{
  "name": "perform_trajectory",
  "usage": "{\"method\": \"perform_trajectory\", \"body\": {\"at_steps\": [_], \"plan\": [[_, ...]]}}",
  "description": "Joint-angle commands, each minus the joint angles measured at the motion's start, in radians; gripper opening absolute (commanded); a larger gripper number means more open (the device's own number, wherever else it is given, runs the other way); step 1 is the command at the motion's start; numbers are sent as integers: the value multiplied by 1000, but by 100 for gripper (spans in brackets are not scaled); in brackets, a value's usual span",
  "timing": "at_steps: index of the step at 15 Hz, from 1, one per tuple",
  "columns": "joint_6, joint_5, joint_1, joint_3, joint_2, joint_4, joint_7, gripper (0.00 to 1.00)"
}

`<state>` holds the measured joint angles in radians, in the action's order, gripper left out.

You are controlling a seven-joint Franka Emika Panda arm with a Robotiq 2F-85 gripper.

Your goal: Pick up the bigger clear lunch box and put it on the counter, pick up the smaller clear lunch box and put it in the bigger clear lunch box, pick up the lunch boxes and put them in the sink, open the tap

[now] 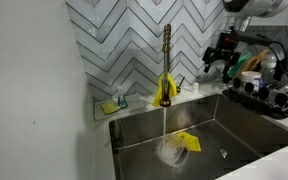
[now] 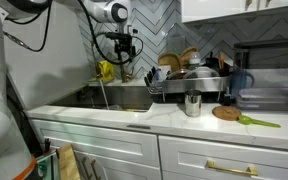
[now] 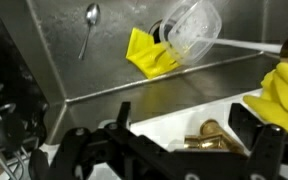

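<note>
In the lower half of an exterior view, the sink is seen set into the white worktop. At upper centre, the tap is judged already opened, since a stream of water is falling from it. The bigger clear lunch box is lying in the basin under that stream, beside a yellow cloth. Whether a smaller box is nested inside cannot be told. At the bottom of the wrist view, the tool is spread wide and holds nothing. Little of the task is judged left.
</note>
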<state>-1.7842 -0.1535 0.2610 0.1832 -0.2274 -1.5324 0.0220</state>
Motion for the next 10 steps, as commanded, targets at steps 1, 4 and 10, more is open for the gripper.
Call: {"method": "perform_trajectory", "body": {"at_steps": [1, 4, 10], "plan": [[150, -136, -82, 1, 115, -112, 116, 100], [216, -221, -118, -15, 168, -169, 181, 100], [249, -320, -137, -35, 238, -273, 238, 100]]}}
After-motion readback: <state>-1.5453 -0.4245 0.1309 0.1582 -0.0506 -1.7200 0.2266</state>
